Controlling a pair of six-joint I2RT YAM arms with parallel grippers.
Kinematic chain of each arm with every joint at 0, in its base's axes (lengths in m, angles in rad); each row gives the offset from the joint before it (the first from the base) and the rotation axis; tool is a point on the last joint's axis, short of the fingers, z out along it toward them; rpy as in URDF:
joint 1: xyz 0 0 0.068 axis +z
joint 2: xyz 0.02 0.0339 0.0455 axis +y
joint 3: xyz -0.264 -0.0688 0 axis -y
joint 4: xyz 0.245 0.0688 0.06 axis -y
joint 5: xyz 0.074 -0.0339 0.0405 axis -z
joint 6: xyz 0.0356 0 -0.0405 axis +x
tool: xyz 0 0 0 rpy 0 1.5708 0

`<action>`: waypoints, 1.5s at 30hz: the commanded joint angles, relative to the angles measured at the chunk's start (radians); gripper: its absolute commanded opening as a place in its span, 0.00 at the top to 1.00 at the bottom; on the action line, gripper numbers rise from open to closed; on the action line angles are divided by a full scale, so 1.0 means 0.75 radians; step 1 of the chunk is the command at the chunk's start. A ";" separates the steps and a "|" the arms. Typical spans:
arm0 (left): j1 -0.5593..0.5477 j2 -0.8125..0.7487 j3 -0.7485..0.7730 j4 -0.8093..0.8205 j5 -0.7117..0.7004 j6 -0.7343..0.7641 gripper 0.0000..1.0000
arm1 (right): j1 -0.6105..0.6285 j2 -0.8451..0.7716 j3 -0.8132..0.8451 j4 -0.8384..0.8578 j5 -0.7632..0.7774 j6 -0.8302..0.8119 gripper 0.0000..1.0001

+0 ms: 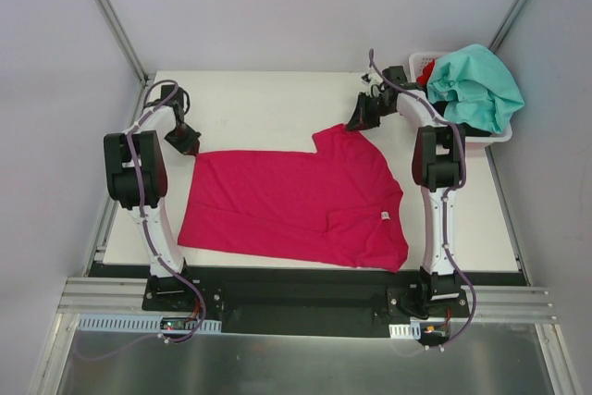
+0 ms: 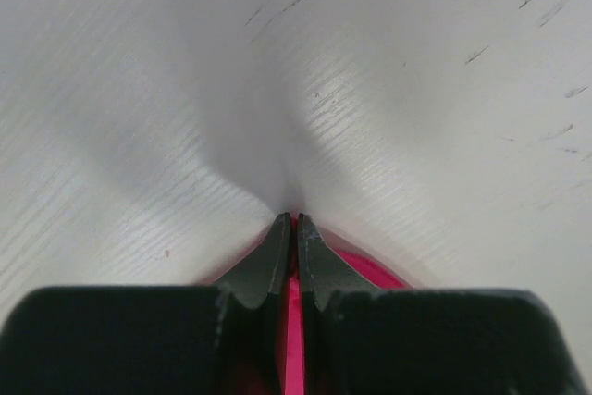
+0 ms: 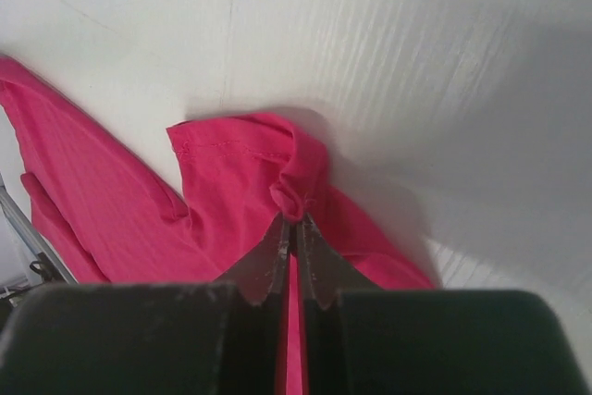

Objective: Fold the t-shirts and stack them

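Left gripper pinching the magenta-pink t-shirt at the white table.
Its dark fingers meet on a thin strip of cloth; more pink shows beside the tips, and short dark scratches mark the tabletop.

Bright, even overhead light; top view sharp, shadows faint. Wrist views: left end effector and right end effector dark, blurred up close; glare patch on counter; shirt throws grey shadow rightward.
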 commanded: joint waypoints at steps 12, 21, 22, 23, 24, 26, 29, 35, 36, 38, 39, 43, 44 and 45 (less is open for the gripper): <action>-0.006 -0.182 -0.015 -0.048 -0.015 0.044 1.00 | 0.011 -0.306 -0.015 -0.070 0.015 -0.051 0.99; -0.006 -0.192 0.034 -0.077 -0.009 0.069 1.00 | 0.011 -0.368 -0.039 -0.101 0.029 -0.068 0.99; -0.004 -0.196 0.032 -0.081 -0.009 0.069 1.00 | 0.011 -0.372 -0.039 -0.109 0.027 -0.070 0.99; -0.006 -0.199 0.030 -0.085 -0.011 0.071 1.00 | 0.009 -0.376 -0.041 -0.111 0.029 -0.070 0.99; -0.006 -0.207 0.024 -0.087 -0.013 0.071 1.00 | 0.011 -0.392 -0.053 -0.111 0.031 -0.072 0.99; -0.006 -0.225 0.014 -0.089 -0.023 0.075 1.00 | 0.011 -0.409 -0.074 -0.111 0.035 -0.076 0.99; -0.002 -0.254 -0.011 -0.097 -0.046 0.081 1.00 | 0.005 -0.439 -0.111 -0.109 0.046 -0.088 0.99; 0.017 -0.278 -0.031 -0.107 -0.044 0.100 1.00 | -0.013 -0.486 -0.184 -0.089 0.040 -0.084 0.99; 0.019 -0.280 -0.025 -0.107 -0.042 0.100 1.00 | -0.015 -0.491 -0.182 -0.089 0.040 -0.084 0.99; 0.017 -0.284 -0.023 -0.110 -0.027 0.094 1.00 | -0.015 -0.501 -0.184 -0.091 0.038 -0.080 0.99; 0.017 -0.286 -0.023 -0.112 -0.025 0.092 1.00 | -0.015 -0.503 -0.184 -0.093 0.042 -0.078 0.99; 0.017 -0.305 -0.039 -0.114 -0.031 0.089 1.00 | -0.021 -0.531 -0.197 -0.101 0.054 -0.084 0.99; 0.017 -0.315 -0.045 -0.116 -0.033 0.091 1.00 | -0.025 -0.536 -0.203 -0.101 0.052 -0.084 0.99; 0.017 -0.321 -0.056 -0.118 -0.035 0.094 1.00 | -0.029 -0.548 -0.213 -0.099 0.054 -0.084 0.99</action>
